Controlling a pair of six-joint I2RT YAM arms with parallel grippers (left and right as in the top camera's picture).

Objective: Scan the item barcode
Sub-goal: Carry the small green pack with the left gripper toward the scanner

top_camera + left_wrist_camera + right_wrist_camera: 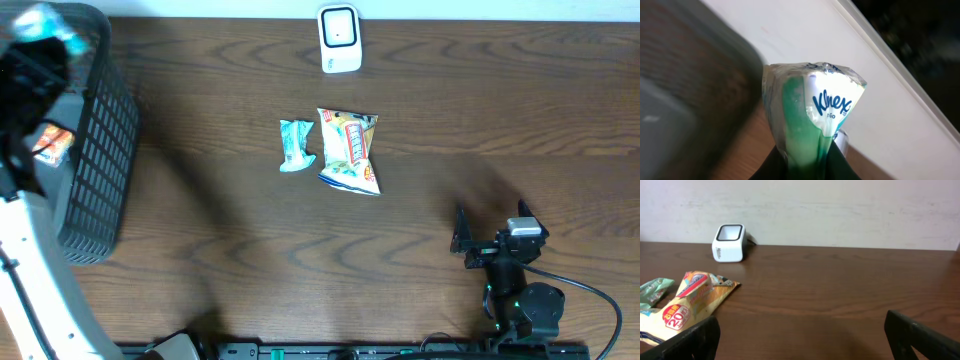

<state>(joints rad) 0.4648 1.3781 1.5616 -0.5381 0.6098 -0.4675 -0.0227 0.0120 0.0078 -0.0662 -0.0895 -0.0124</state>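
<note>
Far left, above the basket: tissue pack (812, 112), green and white in clear wrap; held off the table (420, 120); it hangs over the black mesh basket (100, 160)
Left fingers (844, 167): pressed together on the pack's lower end, pinching it; the branded face is turned to the wrist camera; no barcode shows there
Right fingers (920, 335): spread wide, holding nothing; low at the near right, well apart from every item
Scanner (339, 38): white, upright at the far middle of the table; dark-rimmed pale window tilted toward the near side; well apart from the held pack
Step in hand: judged to be the carry, with the pack gripped and lifted; whether it is bound for the scanner or for the basket cannot be told
Next move: if unscanned, the pack must travel right to the scanner; the barcode side, hidden now, must be found and turned to the window; the slippery wrap calls for a firm pinch through the turn
Count, tissue packs: two; one held; a second tissue pack (296, 145), teal, lying mid-table
Count, snack bags: one snack bag (349, 150), just right of the second tissue pack
Count, basket contents: one orange-and-white packet (50, 145), partly hidden
Count, scanners: one
Count, baskets: one
</note>
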